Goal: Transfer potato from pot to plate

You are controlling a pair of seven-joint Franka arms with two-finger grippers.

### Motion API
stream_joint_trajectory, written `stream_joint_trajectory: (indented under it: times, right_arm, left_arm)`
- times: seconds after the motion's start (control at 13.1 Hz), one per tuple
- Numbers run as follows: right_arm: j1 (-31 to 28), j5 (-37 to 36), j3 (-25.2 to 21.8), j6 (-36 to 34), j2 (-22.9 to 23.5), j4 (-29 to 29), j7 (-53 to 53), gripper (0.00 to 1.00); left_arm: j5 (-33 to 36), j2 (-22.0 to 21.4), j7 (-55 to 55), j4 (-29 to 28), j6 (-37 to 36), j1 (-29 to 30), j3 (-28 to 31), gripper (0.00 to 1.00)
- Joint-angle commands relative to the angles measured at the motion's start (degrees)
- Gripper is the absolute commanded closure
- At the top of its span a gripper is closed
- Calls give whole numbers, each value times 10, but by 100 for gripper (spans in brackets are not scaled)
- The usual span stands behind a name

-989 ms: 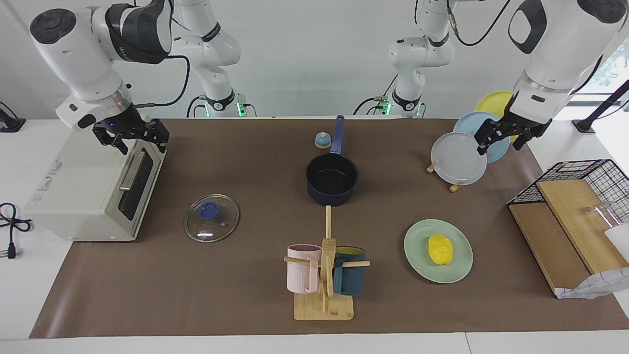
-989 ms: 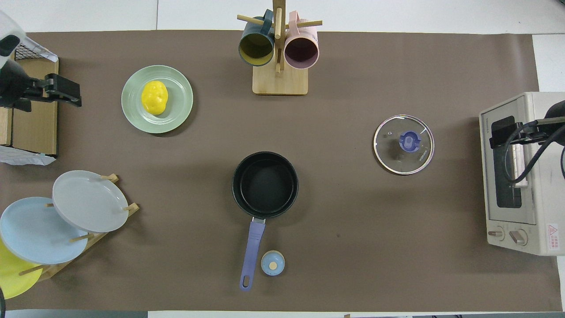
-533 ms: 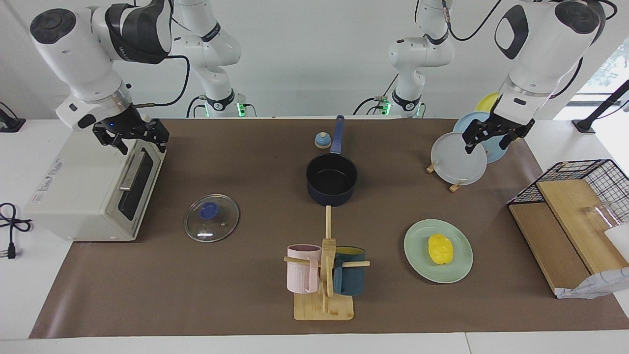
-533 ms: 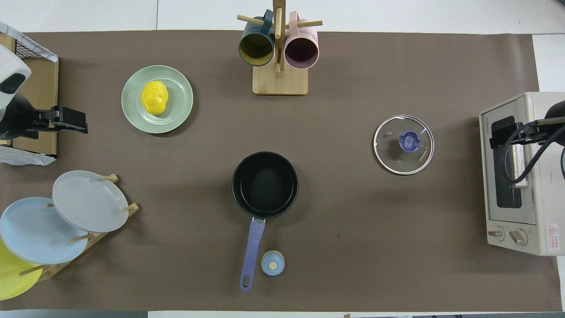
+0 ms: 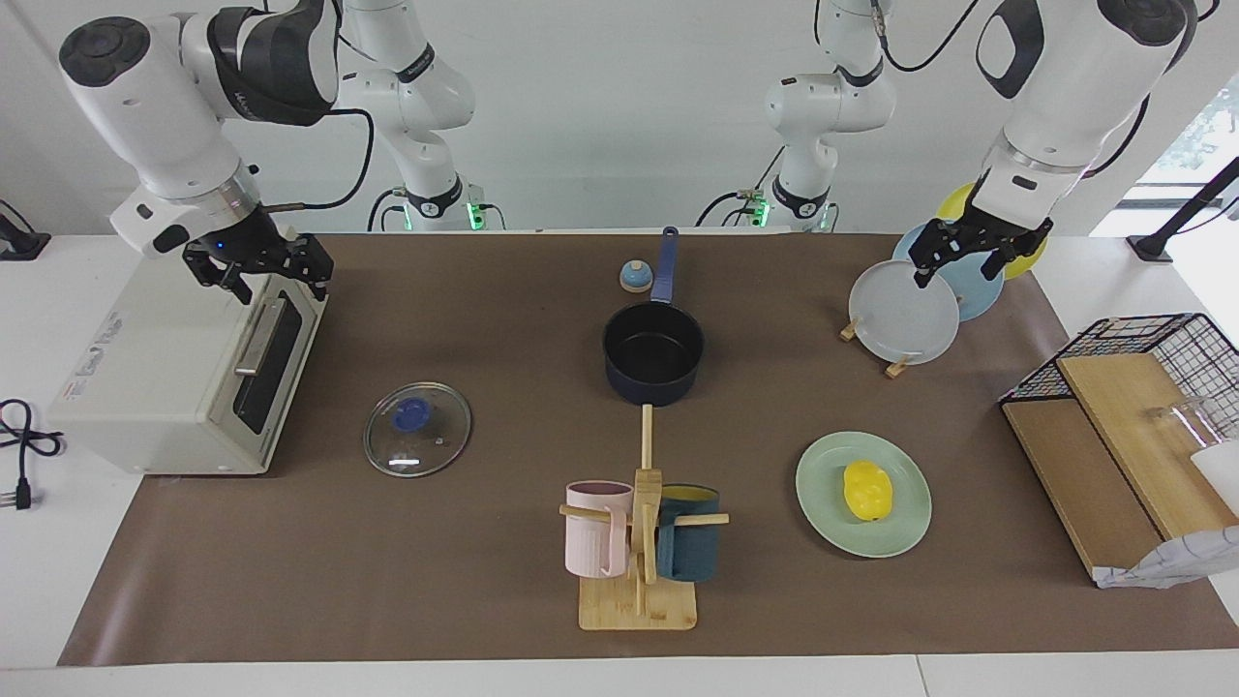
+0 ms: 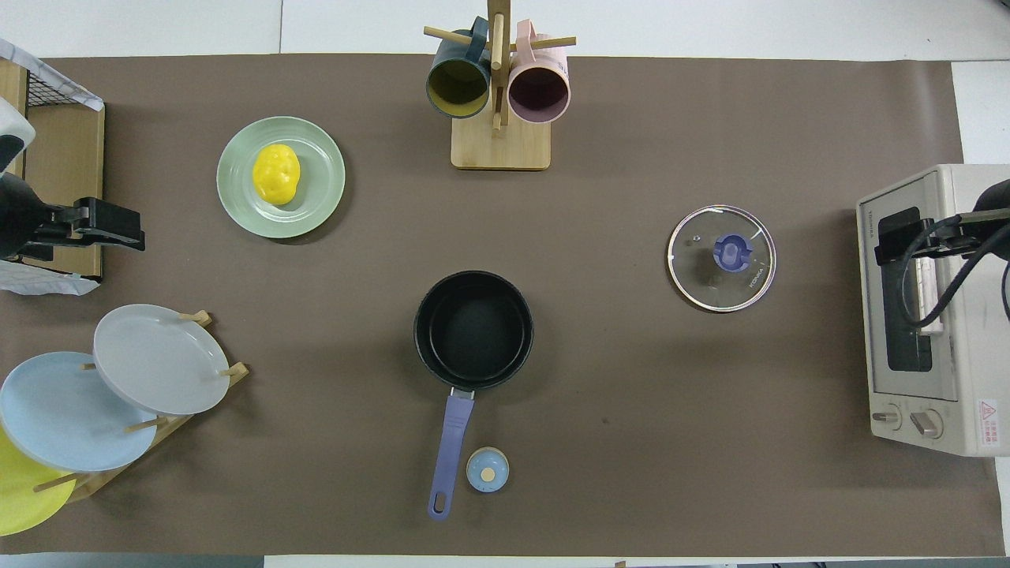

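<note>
Left claw [image 5: 978, 256], fingers spread and holding nothing, hangs over the plate rack [image 5: 876, 341]; well below it, potato [image 5: 867, 490] rests on plate [image 5: 825, 481]. Pot [image 5: 653, 352] stands mid-worktop. Right claw [image 5: 259, 268], spread, waits over the toaster oven [image 5: 155, 378].

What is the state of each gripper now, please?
Left gripper: open, holding nothing, raised over the plate rack.
Right gripper: open, holding nothing, waiting over the toaster oven.
</note>
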Motion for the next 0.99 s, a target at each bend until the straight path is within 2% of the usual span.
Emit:
stream_joint_trajectory:
  times: [0.0, 0.15, 0.91]
  right_arm:
    - [4, 1, -6, -3, -5, -4, -9, 0]
    - [4, 1, -6, -3, -5, -4, -9, 0]
    - [4, 1, -6, -2, -6, -4, -9, 0]
  left_arm:
    - [-7, 5, 0, 4, -7, -4, 2, 0]
    - [-31, 6, -4, 2, 16, -1, 3, 0]
    - [-33, 6, 0, -3, 18, 1, 4, 0]
